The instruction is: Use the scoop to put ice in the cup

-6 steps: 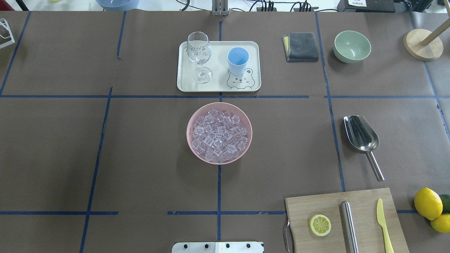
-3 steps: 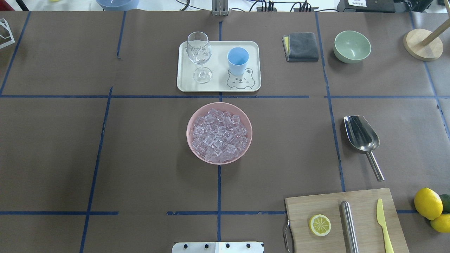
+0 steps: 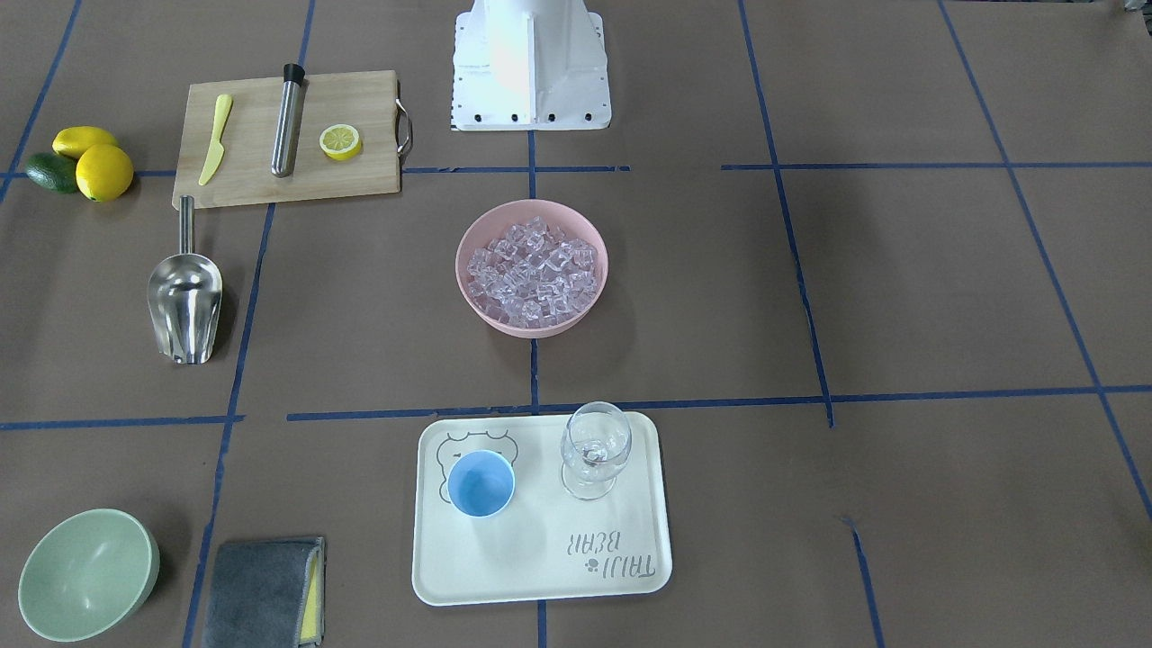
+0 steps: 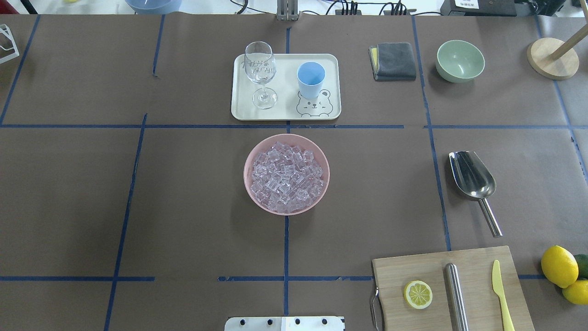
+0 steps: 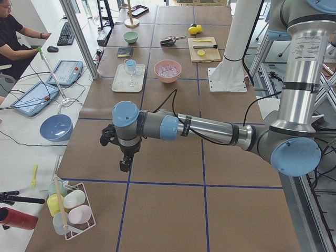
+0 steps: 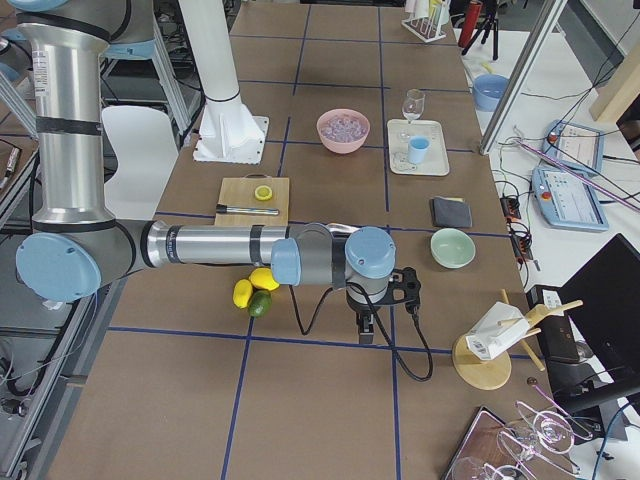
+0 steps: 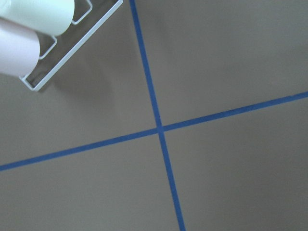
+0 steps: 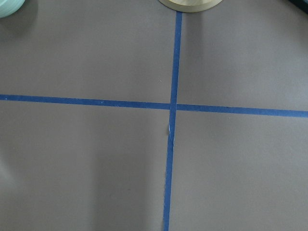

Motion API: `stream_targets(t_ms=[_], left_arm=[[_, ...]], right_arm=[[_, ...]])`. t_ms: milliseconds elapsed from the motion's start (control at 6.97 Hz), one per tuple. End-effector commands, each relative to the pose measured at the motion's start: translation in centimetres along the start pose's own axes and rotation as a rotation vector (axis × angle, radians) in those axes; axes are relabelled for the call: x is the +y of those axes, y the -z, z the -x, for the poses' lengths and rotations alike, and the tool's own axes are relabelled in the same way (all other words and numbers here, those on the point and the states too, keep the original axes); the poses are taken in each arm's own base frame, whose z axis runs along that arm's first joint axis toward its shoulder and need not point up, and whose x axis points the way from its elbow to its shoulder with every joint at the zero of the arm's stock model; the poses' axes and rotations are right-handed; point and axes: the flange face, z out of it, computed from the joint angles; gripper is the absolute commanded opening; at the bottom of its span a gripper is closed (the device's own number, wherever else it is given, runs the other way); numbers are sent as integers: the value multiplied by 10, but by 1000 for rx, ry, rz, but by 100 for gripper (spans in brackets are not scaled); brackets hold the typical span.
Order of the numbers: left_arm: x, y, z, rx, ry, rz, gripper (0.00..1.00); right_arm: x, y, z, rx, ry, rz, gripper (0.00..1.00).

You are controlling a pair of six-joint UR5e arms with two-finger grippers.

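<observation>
Table [image 4: 183,193], covered in brown paper and gridded with blue tape, seen from overhead. At centre stands a pink bowl [image 4: 246,177]. From the bowl: at 12 o'clock, a cream tray [image 4: 285,109]; 1 o'clock, a folded grey cloth [image 4: 395,60]; 2 o'clock, a pale-green bowl [image 4: 460,60]; 3 o'clock, the scoop [image 4: 473,177], handle toward 5 o'clock; 4 o'clock, a wooden cutting board [image 4: 399,269], with lemons [image 4: 559,265] near its 3 o'clock edge.

Table: brown paper [image 4: 69,193] covers the whole top, and blue tape lines [image 4: 285,248] cut it into big rectangles.
Side desk: a white desk [image 5: 31,152] runs along one long edge of the table, carrying a keyboard [image 5: 67,32], a mouse [image 5: 51,49] and tablets [image 5: 65,72].
Operator: a person in a dark shirt [image 5: 10,34] sits at that desk.
Frame: an aluminium post [image 5: 79,37] slants up at the desk's edge.
Floor: grey floor [image 6: 60,420] shows past the table's end.
Light: even and soft, and the shadows are faint.
</observation>
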Motion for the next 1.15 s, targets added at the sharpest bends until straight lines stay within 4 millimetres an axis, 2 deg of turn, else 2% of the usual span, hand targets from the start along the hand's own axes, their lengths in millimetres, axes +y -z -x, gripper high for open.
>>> stream_targets(t_ms=[0, 143, 287, 430, 574, 717, 861, 1004], left_arm=[[-21, 23, -28, 1, -108, -98, 100], [-33, 9, -47, 5, -179, -107, 100], [-51, -34, -112, 53, -294, -44, 100], [-56, -50, -157, 95, -372, -25, 100], [-70, -51, -203, 124, -453, -35, 100], [-88, -53, -248, 163, -524, -44, 100], [-99, -46, -278, 248, -556, -55, 100], [-105, -41, -297, 274, -566, -64, 100]], right_arm=[[-8, 13, 16, -3, 28, -28, 100], [-22, 32, 48, 5, 86, -64, 100], [-27, 37, 57, 5, 105, -75, 100], [-30, 17, 81, 0, 153, -37, 100], [-29, 2, 92, -7, 168, -9, 100], [-25, -8, 95, -17, 103, 13, 100], [-28, -23, 140, -31, 52, 41, 100], [-23, -29, 192, -44, 23, 58, 100]])
